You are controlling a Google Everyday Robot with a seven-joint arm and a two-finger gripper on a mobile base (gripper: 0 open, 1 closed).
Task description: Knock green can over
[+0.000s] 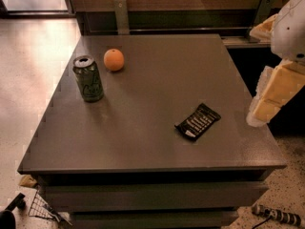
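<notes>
Tabletop (143,142): green can (88,79) upright far-left; pincer (269,97) at rt edge.

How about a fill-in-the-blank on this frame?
1. The can stands ____ on the table.
2. The fruit by the can is an ____.
3. The gripper hangs at the table's ____ side in the picture, far from the can.
4. The flat packet is ____ in colour.
Missing: upright; orange; right; black.
</notes>
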